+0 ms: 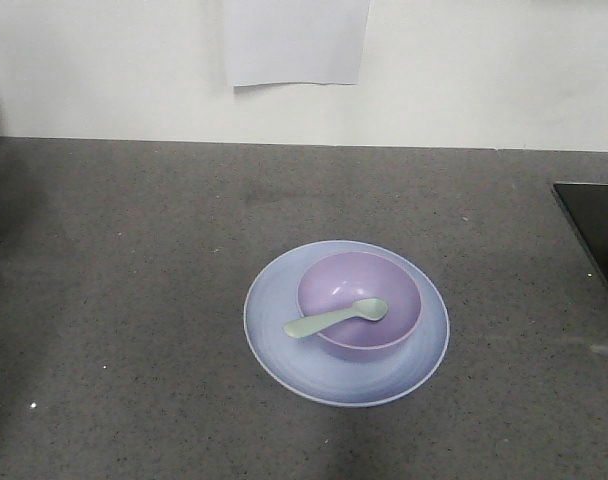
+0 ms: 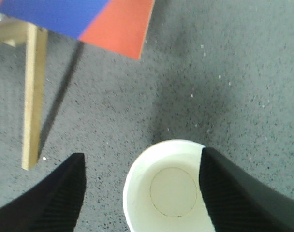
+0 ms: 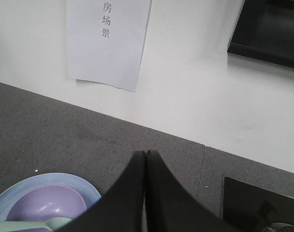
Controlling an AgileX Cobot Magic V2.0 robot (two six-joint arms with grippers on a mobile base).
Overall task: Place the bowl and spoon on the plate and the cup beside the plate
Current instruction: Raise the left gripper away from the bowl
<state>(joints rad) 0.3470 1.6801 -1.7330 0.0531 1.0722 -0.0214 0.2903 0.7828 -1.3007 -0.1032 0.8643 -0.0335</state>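
Left jaws apart above round white-lined cup; right jaws together near smooth plate

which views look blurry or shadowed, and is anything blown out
Front view: soft, even light, dim shadow on the counter at left. Left wrist view: cup inside nearly blown out, left claw fingers blurred. Right wrist view: paper sign sharp, bowl soft.

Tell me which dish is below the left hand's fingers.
The cup, white inside, viewed from above; the open left hand is above it. The bowl sits on the plate instead.
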